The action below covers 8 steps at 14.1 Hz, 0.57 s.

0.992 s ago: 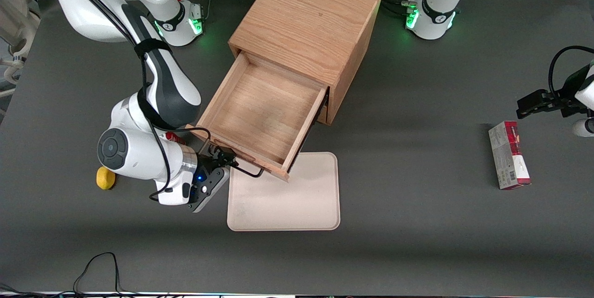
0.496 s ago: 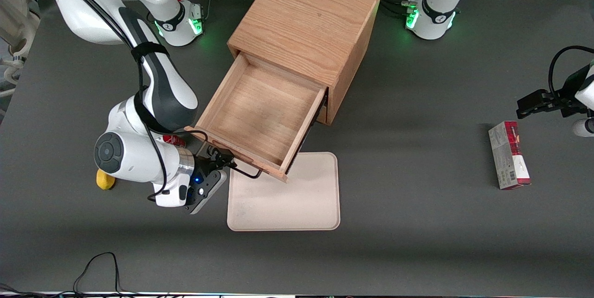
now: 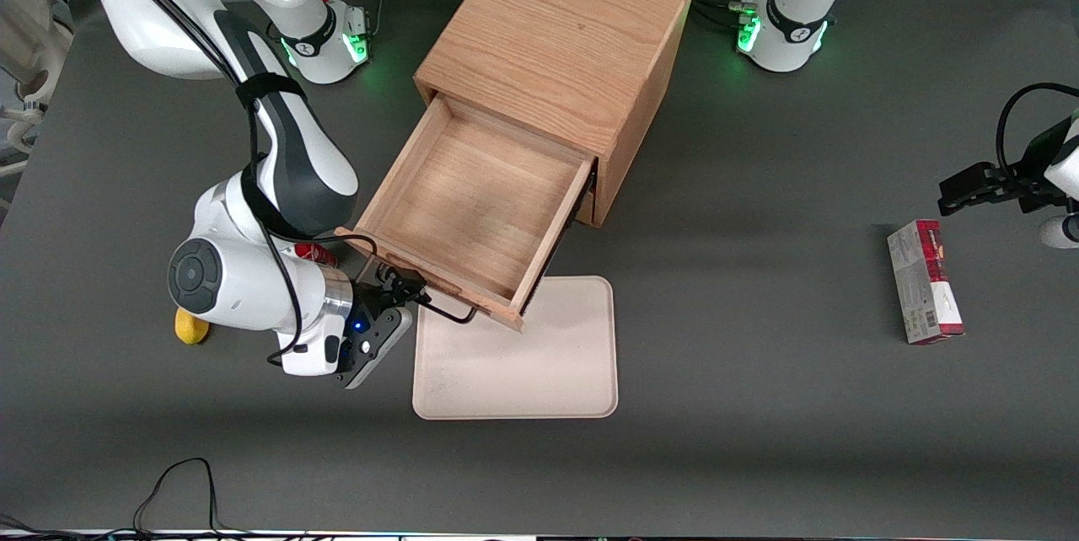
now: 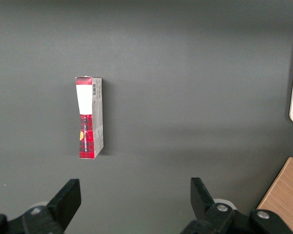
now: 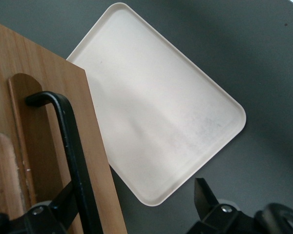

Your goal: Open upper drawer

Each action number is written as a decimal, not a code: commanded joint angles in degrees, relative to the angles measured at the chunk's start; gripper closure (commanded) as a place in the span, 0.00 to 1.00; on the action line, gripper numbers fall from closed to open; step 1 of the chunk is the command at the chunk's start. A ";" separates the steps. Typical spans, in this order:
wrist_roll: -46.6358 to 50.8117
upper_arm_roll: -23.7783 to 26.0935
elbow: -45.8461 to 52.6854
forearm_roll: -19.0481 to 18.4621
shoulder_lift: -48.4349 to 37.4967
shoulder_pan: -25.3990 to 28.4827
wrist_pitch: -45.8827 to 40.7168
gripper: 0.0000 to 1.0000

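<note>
Upper drawer (image 3: 476, 204) of the wooden cabinet (image 3: 556, 44): pulled well out, its empty oak tray open to view and its front edge overhanging the cream tray (image 3: 516, 351) on the dark table (image 3: 759, 288). Gripper (image 3: 410, 286): at the drawer's front, fingers spread either side of the black wire handle (image 5: 71, 146); one finger seems to touch the bar, though contact is hard to judge. A yellow object (image 3: 191, 325) lies partly hidden under the working arm. A red-and-white carton (image 3: 925, 281) lies toward the parked arm's end of the table.

White shells with dark grey joint bands are seen on the right arm (image 3: 278, 153); black cables are strapped along it, and a black gripper (image 3: 403, 286) is fitted at the handle.
</note>
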 commanded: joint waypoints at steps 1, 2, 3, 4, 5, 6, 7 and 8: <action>-0.92 -0.24 5.12 0.66 1.13 -1.45 -0.43 0.00; -0.75 -0.24 5.12 0.66 0.87 -1.45 -0.52 0.00; -0.66 -0.24 5.03 0.66 0.69 -1.45 -0.52 0.00; -0.48 -0.24 5.03 0.66 0.69 -1.45 -0.61 0.00; -0.48 -0.24 5.03 0.66 0.60 -1.45 -0.87 0.00; -0.57 -0.16 5.12 0.66 0.51 -1.36 -2.09 0.00; -0.57 -0.07 5.12 0.66 0.25 -1.36 -2.62 0.00; -0.57 0.10 5.03 0.66 0.25 -1.36 -2.63 0.00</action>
